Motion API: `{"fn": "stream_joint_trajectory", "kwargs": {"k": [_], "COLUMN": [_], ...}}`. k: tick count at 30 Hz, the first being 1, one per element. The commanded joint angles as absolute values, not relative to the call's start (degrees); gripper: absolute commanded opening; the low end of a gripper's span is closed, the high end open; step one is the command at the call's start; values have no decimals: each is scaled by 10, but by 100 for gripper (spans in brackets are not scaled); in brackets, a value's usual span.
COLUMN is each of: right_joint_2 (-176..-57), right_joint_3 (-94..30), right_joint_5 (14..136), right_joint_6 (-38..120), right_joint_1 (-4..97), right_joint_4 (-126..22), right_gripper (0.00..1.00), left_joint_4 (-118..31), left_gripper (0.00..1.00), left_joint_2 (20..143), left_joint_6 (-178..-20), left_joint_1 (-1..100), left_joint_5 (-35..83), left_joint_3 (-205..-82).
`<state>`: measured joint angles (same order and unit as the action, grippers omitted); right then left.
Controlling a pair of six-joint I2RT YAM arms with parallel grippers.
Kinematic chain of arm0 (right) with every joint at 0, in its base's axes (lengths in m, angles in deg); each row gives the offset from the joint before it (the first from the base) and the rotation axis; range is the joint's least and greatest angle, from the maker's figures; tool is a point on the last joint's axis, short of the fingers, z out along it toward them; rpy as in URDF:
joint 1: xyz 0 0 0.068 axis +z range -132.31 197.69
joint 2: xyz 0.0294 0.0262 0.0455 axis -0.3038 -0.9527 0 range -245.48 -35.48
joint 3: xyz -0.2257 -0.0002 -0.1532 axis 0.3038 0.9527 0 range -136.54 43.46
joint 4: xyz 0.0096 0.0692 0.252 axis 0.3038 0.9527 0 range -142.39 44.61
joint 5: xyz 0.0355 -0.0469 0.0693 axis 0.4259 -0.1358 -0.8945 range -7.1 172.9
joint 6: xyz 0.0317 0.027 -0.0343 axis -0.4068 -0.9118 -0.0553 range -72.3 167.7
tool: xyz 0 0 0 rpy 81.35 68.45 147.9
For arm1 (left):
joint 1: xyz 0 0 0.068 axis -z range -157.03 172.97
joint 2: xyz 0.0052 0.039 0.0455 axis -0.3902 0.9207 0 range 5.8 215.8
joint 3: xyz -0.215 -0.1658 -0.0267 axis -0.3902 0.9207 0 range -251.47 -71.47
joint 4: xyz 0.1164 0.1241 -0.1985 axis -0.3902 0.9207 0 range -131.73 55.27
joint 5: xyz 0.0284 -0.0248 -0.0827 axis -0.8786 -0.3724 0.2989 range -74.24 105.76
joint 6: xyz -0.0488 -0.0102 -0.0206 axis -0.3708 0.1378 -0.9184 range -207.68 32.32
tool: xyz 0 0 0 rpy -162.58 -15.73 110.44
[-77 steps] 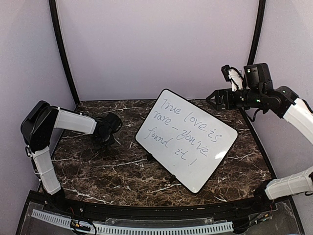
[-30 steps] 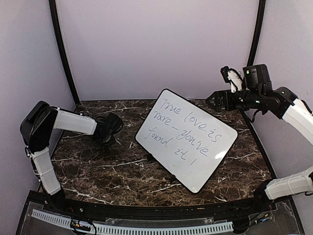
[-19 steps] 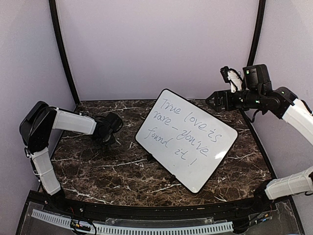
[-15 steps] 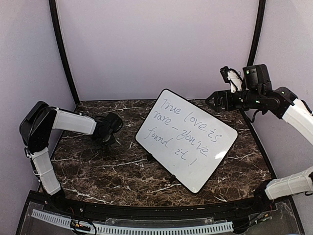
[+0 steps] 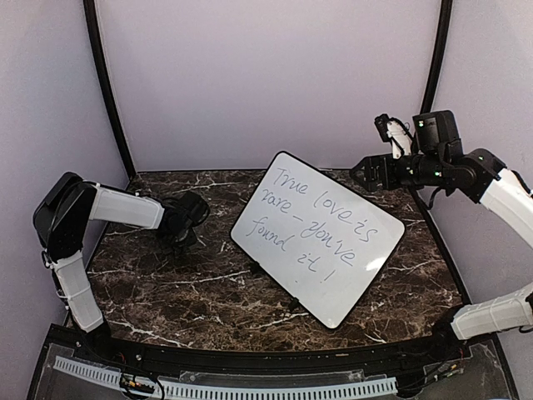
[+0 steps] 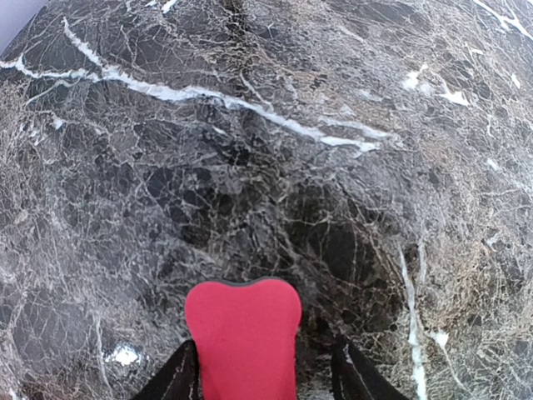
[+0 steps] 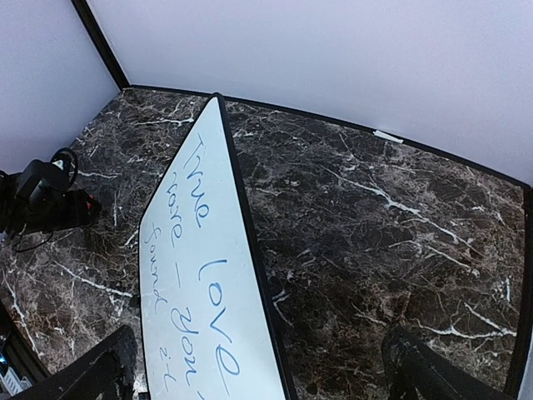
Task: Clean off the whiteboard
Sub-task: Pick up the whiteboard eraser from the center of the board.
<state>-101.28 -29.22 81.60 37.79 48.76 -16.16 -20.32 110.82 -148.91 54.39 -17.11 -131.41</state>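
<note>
One whiteboard (image 5: 366, 250), blue handwriting (image 5: 321, 223) unerased.

place: robot lab booth | evidence: plain lilac walls (image 5: 266, 75), black frame posts (image 5: 438, 50), dark marble tabletop (image 5: 208, 292)

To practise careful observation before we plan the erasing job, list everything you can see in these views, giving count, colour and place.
whiteboard: one, white with a black rim and blue-grey handwriting, centre-right of the table, turned at an angle
eraser: one, red, far left of the table, between the left end effector's fingers
table: one, dark brown marble with white veins, under everything
walls: pale lilac, behind and at both sides
poles: two, black, at the back corners
left end effector: one, black, low over the table's left side
right end effector: one, black, open, raised above the whiteboard's far right corner
</note>
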Motion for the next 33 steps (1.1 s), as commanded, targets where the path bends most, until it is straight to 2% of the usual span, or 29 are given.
{"fn": "stream_joint_trajectory", "kwargs": {"k": [1,20,33], "right_joint_2": [-1011,-1014,-1012], "right_joint_3": [-288,-289,-287], "right_joint_5": [817,819,819], "right_joint_6": [381,382,382], "right_joint_1": [485,485,485], "right_joint_4": [-180,-179,-180], "right_gripper": [99,99,99], "left_joint_4": [-190,-183,-177], "left_gripper": [53,52,46], "left_joint_2": [1106,1107,1111], "left_joint_6": [-1496,-1498,-1504], "left_joint_1": [548,548,548], "left_joint_5": [-172,-176,-175], "left_joint_3": [-1311,-1312,-1310]}}
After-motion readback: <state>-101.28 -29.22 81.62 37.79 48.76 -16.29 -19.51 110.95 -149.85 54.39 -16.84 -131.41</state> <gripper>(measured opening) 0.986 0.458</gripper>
